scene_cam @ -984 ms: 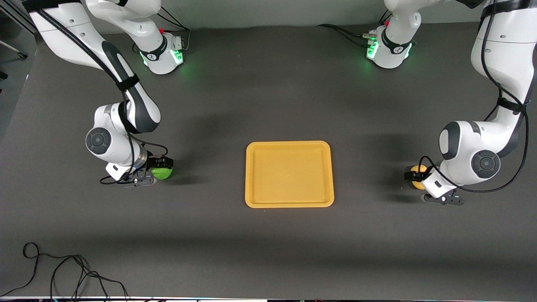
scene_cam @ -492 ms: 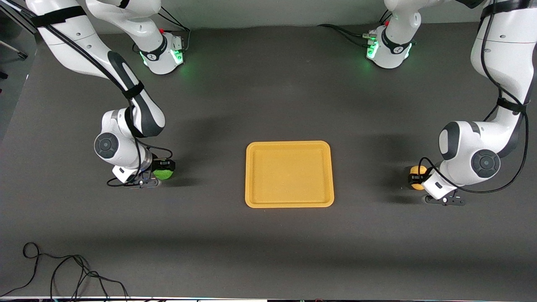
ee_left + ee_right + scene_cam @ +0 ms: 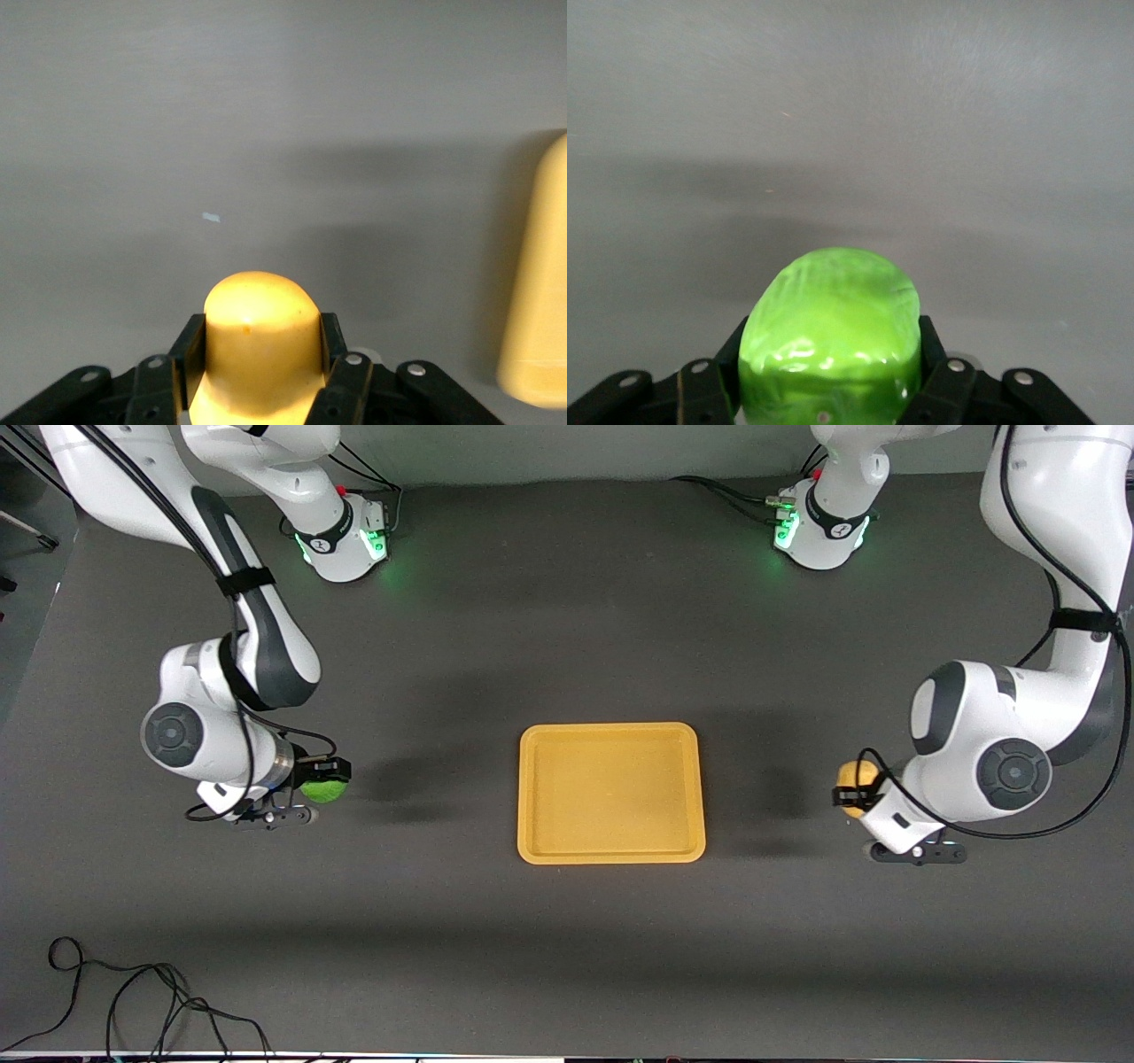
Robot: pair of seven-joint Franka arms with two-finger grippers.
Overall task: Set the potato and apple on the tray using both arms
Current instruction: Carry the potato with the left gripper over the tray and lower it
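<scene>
Right gripper (image 3: 326,779) clamps the apple (image 3: 323,789) between its fingers, up over bare table toward the right arm's end from the tray (image 3: 611,793); the wrist hides the apple's inner side, and the right wrist view cuts off its lower half (image 3: 829,341). Left gripper (image 3: 849,791) pinches the potato (image 3: 852,778) over the table toward the left arm's end from the tray, mostly masked by the wrist. In the left wrist view the potato (image 3: 259,341) fills the closed jaws, with only an edge of the tray (image 3: 536,292) showing.
</scene>
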